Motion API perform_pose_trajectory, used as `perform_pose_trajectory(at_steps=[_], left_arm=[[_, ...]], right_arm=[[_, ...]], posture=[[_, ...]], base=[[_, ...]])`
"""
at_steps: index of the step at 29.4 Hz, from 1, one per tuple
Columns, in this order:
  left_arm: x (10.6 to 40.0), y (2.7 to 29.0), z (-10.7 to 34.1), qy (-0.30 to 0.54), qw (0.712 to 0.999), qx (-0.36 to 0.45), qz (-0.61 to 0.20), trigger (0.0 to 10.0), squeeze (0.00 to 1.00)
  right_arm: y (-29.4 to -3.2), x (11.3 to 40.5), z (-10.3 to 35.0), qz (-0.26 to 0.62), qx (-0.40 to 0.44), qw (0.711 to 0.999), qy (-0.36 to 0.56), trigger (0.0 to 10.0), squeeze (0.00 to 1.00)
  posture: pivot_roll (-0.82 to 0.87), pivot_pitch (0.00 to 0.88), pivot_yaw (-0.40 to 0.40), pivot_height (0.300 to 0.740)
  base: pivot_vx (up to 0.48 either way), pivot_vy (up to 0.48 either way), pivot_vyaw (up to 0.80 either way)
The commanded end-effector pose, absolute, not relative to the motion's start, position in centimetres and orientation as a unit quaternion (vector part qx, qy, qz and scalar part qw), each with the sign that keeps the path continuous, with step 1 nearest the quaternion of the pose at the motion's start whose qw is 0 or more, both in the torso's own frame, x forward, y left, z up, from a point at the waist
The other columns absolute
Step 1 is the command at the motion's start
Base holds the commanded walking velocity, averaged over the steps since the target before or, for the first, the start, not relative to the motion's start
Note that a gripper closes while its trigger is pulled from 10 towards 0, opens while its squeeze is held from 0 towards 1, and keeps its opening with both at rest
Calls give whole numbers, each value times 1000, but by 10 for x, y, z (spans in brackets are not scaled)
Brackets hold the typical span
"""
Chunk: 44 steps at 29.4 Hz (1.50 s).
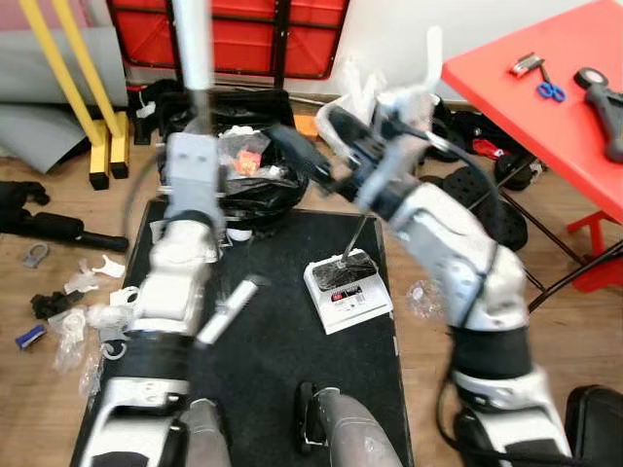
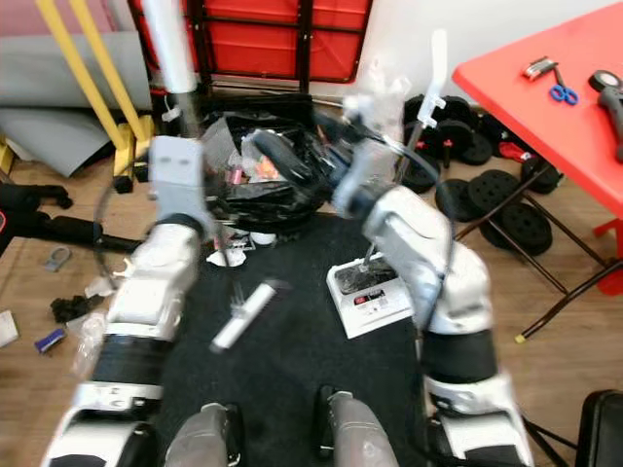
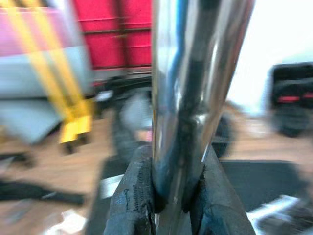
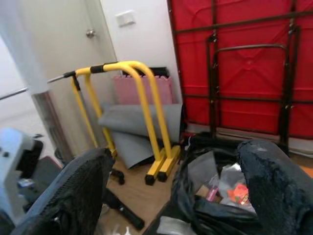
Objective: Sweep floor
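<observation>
A shiny silver broom pole [image 1: 193, 49] stands upright in front of me. My left gripper [image 3: 171, 196] is shut on it, and both black fingers [image 3: 132, 196] press against the metal. To the right, my right gripper [image 1: 319, 144] hangs open above the black rubbish bag [image 1: 243, 161], with nothing between its fingers [image 4: 73, 191]. A white dustpan [image 1: 348, 287] with a thin upright rod lies on the black mat [image 1: 282, 379] under my right arm. The broom's head is in view.
Scraps of litter [image 1: 88, 292] lie on the wooden floor left of the mat. The white strip [image 1: 229, 309] over the mat is the broom's head. Yellow bars [image 1: 78, 78] stand at the back left. A red table [image 1: 545, 97] and black weight plates [image 1: 477, 185] are on the right.
</observation>
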State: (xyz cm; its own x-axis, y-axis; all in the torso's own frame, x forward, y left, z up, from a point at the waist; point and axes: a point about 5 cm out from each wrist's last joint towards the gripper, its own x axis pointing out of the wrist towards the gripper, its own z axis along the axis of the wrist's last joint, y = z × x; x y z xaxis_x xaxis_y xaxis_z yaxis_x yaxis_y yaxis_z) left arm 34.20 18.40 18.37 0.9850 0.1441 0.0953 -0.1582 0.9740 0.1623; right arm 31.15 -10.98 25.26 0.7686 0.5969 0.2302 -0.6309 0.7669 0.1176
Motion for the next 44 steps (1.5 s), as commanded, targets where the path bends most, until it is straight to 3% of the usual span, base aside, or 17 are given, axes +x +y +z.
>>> perform_pose_trajectory(at_steps=[1, 6, 7, 8, 9, 10, 13, 24, 36, 44], left_arm=[[337, 197, 182, -45, 989, 98, 101, 0, 0], [319, 205, 176, -46, 991, 103, 65, 0, 0], [307, 192, 170, -44, 995, 91, 20, 0, 0], [302, 187, 168, -43, 995, 85, 3, 3529, 0], [302, 187, 168, -43, 995, 85, 3, 3529, 0], [291, 180, 163, -40, 997, 61, -15, 10000, 0], [281, 178, 155, -28, 999, 21, -11, 10000, 0], [266, 177, 147, -25, 999, 21, -21, 10000, 0], [260, 173, 143, -14, 999, 14, -27, 10000, 0], [261, 169, 144, -15, 999, 16, -35, 10000, 0]], right_arm=[[-121, 309, 246, 316, 71, 943, -80, 10000, 1000], [-152, 306, 213, 216, 4, 976, -27, 10000, 1000], [-158, 302, 195, 173, -33, 984, 2, 10000, 722], [-159, 300, 189, 156, -50, 987, 8, 10000, 0], [-159, 300, 189, 156, -50, 987, 8, 10000, 0], [-157, 293, 180, 152, -65, 986, 21, 10000, 0], [-156, 286, 172, 154, -45, 986, 35, 10000, 0], [-151, 285, 167, 143, -39, 988, 47, 10000, 0], [-139, 284, 177, 176, -3, 984, 14, 10000, 0], [-138, 286, 191, 182, 4, 983, -18, 10000, 0]], posture=[[-126, 139, -152, 740], [-126, 140, -163, 740], [-130, 137, -165, 740], [-130, 137, -165, 740], [-130, 137, -165, 740], [-148, 132, -169, 740], [-151, 127, -174, 740], [-151, 119, -194, 740], [-148, 121, -192, 740], [-145, 126, -190, 740]], base=[[0, 0, 0], [0, 0, 0], [0, 0, 0], [0, 0, 0], [0, 0, 0], [0, 0, 0], [0, 0, 0], [0, 0, 0], [329, 0, -733], [358, 0, 0]])
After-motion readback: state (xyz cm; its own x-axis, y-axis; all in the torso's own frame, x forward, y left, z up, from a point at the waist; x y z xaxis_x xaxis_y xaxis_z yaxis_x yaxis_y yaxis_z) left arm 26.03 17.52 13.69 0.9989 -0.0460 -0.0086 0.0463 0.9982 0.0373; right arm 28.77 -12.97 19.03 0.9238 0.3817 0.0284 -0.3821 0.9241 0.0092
